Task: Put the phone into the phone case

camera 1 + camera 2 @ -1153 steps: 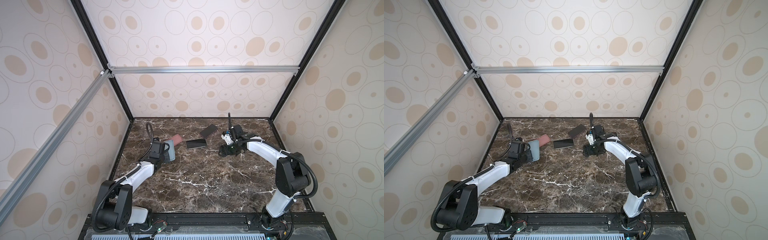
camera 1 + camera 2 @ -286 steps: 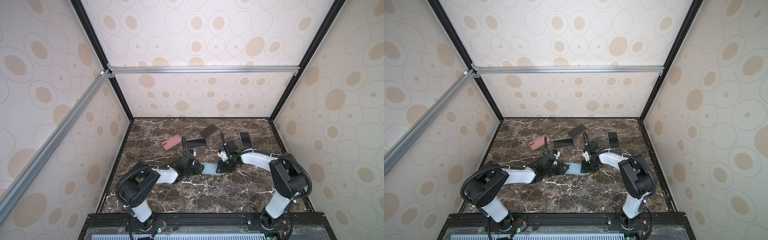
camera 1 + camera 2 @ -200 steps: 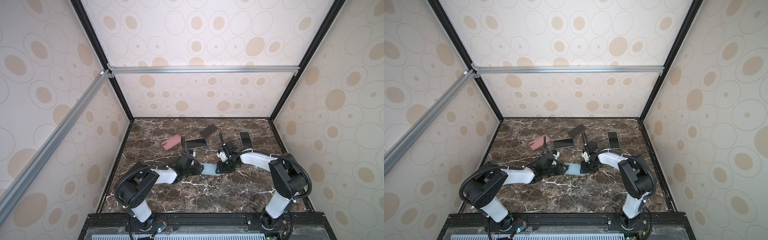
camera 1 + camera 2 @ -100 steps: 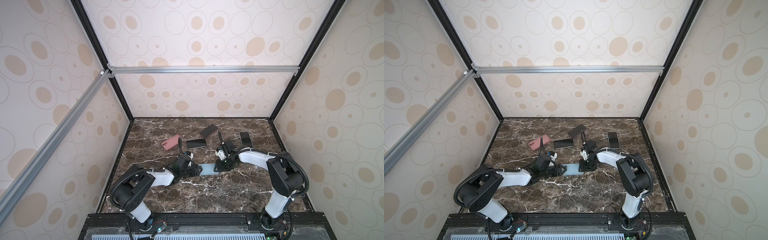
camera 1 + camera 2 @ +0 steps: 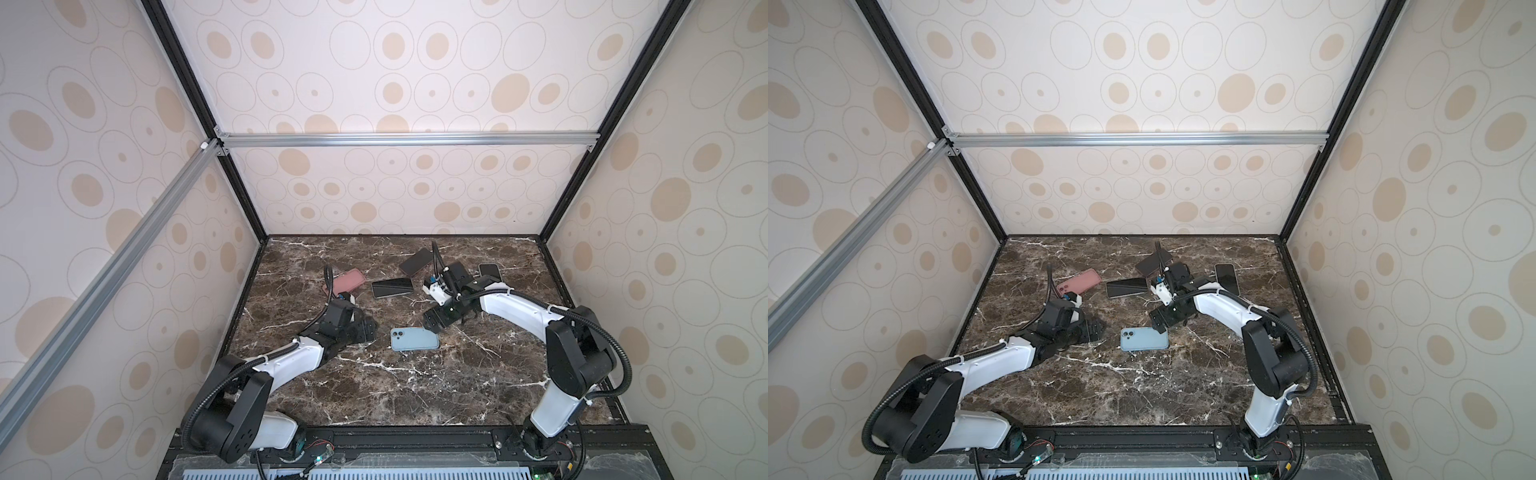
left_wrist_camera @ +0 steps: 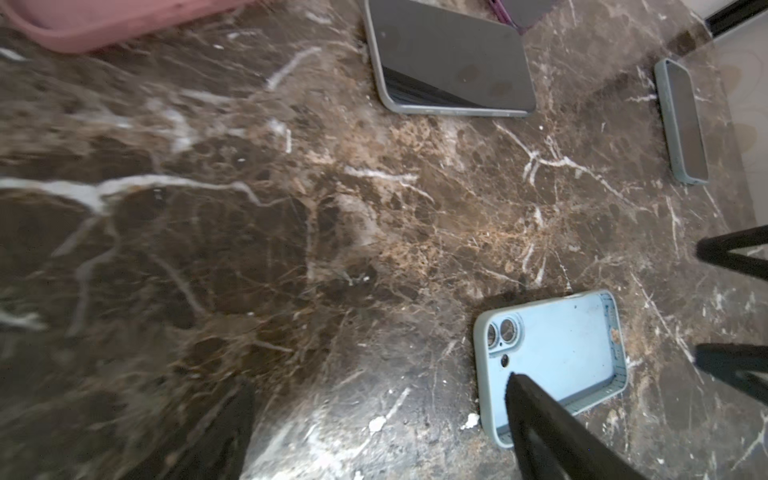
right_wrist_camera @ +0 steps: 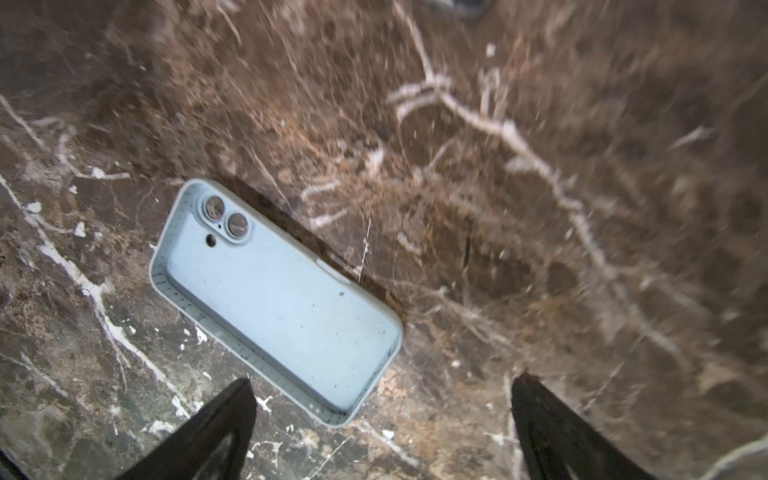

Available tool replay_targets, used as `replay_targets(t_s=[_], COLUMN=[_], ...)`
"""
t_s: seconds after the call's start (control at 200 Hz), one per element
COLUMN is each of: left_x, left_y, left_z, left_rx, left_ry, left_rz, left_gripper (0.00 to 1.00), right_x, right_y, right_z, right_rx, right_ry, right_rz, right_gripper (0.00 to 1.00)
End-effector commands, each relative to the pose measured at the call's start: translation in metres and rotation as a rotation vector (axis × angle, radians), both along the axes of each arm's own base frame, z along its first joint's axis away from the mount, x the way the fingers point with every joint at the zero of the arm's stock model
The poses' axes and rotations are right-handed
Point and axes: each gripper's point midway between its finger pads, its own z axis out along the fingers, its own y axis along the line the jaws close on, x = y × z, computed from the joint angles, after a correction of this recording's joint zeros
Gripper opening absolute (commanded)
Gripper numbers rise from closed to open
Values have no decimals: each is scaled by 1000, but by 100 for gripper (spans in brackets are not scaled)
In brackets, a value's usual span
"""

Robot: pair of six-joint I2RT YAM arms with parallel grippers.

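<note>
The pale blue soft phone case (image 5: pixel 414 338) (image 5: pixel 1144 338) lies flat near the middle of the dark brown marble tabletop (image 5: pixel 415 386), hollow side up. In the right wrist view (image 7: pixel 274 299) we see its bare inner floor and 2 round lens holes.

The left gripper (image 5: pixel 368 330) (image 5: pixel 1094 330) sits just beside 1 short end of the case. Its jaws are spread wide with nothing between them. In its own wrist view (image 6: pixel 378 382), 1 black finger (image 6: pixel 552 436) covers part of a long side of the case (image 6: pixel 557 349).

The right gripper (image 5: pixel 432 323) (image 5: pixel 1158 324) hangs over the far corner at the other end, also spread wide and holding nothing (image 7: pixel 382 379). It does not touch the rim.

Farther back lies a dark-screened phone with a grey-blue rim (image 5: pixel 392 287), its top cut off in the left wrist view (image 6: pixel 453 62). A slim phone with a pale blue rim (image 5: pixel 1226 277) (image 6: pixel 683 120) is partly hidden behind the right arm. We cannot tell which phone fits the case.

Of a dark slab with a purple edge (image 5: pixel 417 262) we cannot say whether it is a phone or a case. The left arm's cable crosses a pink case (image 5: pixel 344 281). Much of the marble in both wrist views is blurred.
</note>
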Motion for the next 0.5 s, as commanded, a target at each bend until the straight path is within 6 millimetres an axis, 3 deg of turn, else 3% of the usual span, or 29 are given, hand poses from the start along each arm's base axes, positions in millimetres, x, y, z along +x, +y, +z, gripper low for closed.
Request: replay_targets(t_s=[0.0,0.29,0.495], left_x=[1,-8,-15], left_y=[24,47,51], left_z=[11,28,35], left_rx=[101,147,150], left_ry=[-39,-105,-132], left_rz=[36,97,91], left_gripper=[100,100,100], right_x=[19,67,103], right_y=[5,57,87], right_z=[2,-7,-18], right_rx=[-94,-66,-42], right_ry=[-90,-228,-242], right_rz=[183,559,641], right_gripper=[99,99,99])
